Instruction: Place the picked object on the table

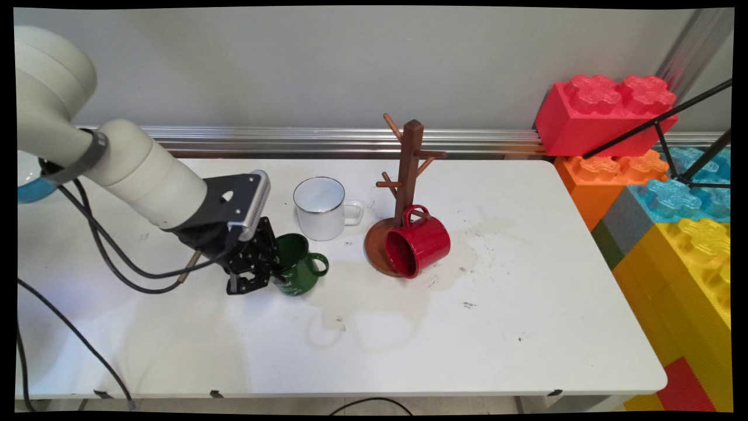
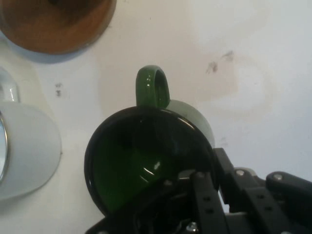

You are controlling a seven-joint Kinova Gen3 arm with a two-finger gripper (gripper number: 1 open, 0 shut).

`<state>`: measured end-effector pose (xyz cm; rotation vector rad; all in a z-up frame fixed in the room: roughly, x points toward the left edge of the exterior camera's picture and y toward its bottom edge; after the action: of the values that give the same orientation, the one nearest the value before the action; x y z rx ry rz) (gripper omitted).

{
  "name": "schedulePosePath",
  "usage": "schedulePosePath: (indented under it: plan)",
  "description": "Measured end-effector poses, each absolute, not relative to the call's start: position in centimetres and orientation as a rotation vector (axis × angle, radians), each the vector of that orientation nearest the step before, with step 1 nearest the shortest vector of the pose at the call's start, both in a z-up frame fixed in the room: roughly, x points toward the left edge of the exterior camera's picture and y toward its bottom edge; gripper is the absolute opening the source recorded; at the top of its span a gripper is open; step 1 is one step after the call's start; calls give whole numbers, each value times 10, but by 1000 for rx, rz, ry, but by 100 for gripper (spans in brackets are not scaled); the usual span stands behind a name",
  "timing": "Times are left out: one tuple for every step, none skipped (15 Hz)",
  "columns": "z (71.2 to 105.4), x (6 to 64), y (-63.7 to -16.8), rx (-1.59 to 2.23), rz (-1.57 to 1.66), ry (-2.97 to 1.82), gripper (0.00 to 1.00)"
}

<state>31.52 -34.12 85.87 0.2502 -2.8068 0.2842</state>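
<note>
A green mug [image 1: 302,270] stands left of the table's middle, its handle pointing right toward the wooden mug tree [image 1: 408,169]. My gripper [image 1: 273,272] comes in from the left and is shut on the mug's near left wall, one finger inside the rim and one outside. In the hand view the green mug [image 2: 141,161] fills the centre, open mouth toward the camera, with the gripper [image 2: 214,170] clamped over its rim at lower right. A white enamel mug [image 1: 320,209] stands just behind it. A red mug [image 1: 418,242] hangs by its handle from a low peg of the tree.
The white mug [image 2: 24,146] sits close to the green mug's left in the hand view, and the tree's brown base [image 2: 53,24] is at top left. Big toy blocks, red [image 1: 605,114] and yellow [image 1: 689,269], stand beyond the table's right edge.
</note>
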Motion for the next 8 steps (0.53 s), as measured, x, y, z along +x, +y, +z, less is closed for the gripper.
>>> schedulePosePath:
  plan:
    - [858, 313, -341, 247, 291, -2813, 0]
    - [856, 311, -341, 243, 301, -2822, 0]
    - [855, 308, -341, 239, 312, -2833, 0]
    - [853, 304, -341, 236, 323, -2845, 0]
    - [852, 301, -342, 238, 333, -2856, 0]
    - [851, 299, -342, 239, 340, -2863, 0]
    - [850, 296, -343, 243, 349, -2874, 0]
    - [849, 295, -344, 246, 356, -2880, 0]
